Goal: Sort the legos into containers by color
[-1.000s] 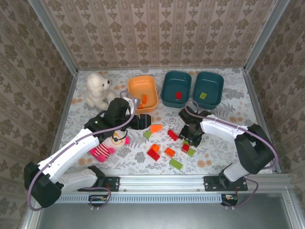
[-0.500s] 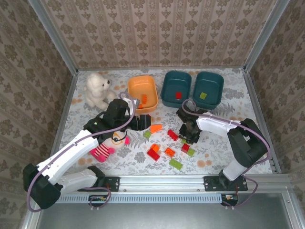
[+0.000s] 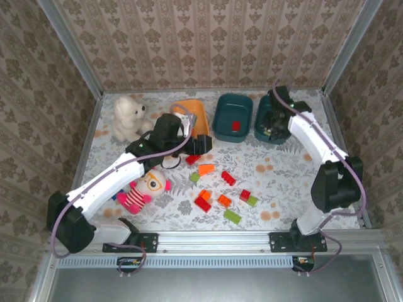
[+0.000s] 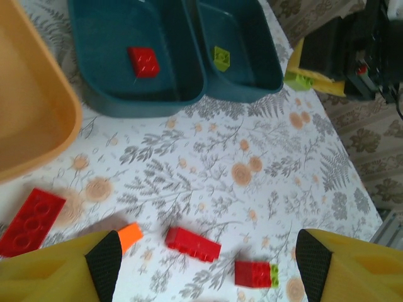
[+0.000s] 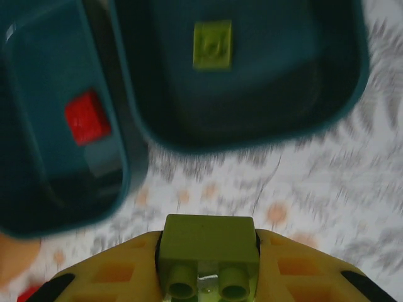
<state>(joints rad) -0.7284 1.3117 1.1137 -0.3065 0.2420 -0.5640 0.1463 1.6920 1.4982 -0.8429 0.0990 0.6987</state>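
Light green, with its studs facing the lens, the held brick (image 5: 208, 246) sits clenched in the right jaws at six o'clock of the right wrist view. Beyond it at twelve o'clock is the right teal tub (image 5: 252, 135), with one green brick (image 5: 212, 43) on its floor. At nine o'clock the middle teal tub (image 5: 38, 75) holds a red brick (image 5: 87, 117).

From above, the right arm (image 3: 312, 135) reaches to the one o'clock corner of the worktop (image 3: 289, 176), its jaws at the near rim of the right teal tub. The left jaws are released, yellow fingers (image 4: 352, 264) wide apart with nothing between them, hovering by the orange tub (image 3: 195, 110) at eleven o'clock. About ten loose bricks (image 3: 228, 178) in red, orange and green lie scattered around the worktop's centre. A white plush bear (image 3: 129, 116) sits at ten o'clock and a striped doll (image 3: 141, 189) at eight.

The step in hand looks like delivering a green brick to the tub that holds green. The next move probably calls for carrying it fully over that tub, then opening the jaws so it drops inside rather than on the rim.
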